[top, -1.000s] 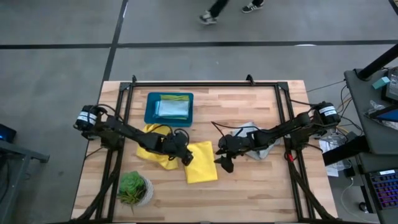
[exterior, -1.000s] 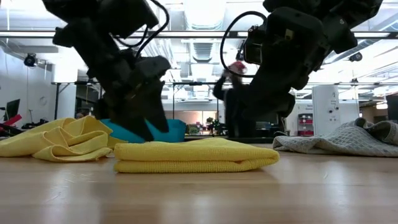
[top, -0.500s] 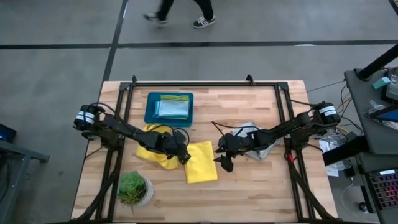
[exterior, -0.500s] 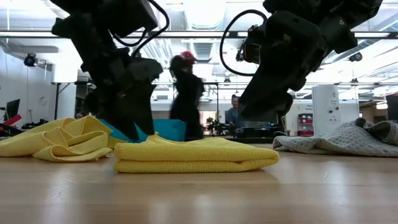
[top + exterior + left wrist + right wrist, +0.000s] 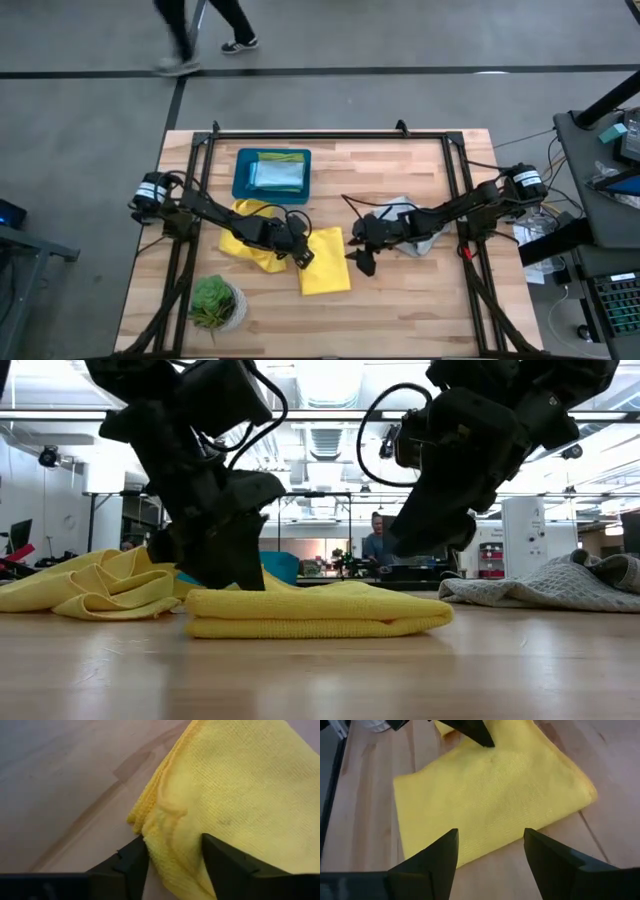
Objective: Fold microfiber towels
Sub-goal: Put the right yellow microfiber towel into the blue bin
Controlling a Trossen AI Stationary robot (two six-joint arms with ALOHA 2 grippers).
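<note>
A folded yellow towel [image 5: 325, 261] lies flat near the middle of the worktop [image 5: 400, 300], with a second, crumpled yellow towel [image 5: 245, 243] just beside it on the left and a pale grey towel [image 5: 415, 228] bunched up to the right. The left tool [image 5: 172, 857] sits at a corner of the folded towel with its fingers either side of the cloth's edge, partly closed around it; whether it has actually pinched the cloth cannot be told. The right tool [image 5: 490, 852] hovers open above the towel's opposite edge, holding nothing. The towel looks soft, light and limp, so it will likely sag and unfold if lifted by one point; corners or the folded edge, taken through all layers, seem the best hold. More towels already rest in the teal tray [image 5: 241, 185] behind.
</note>
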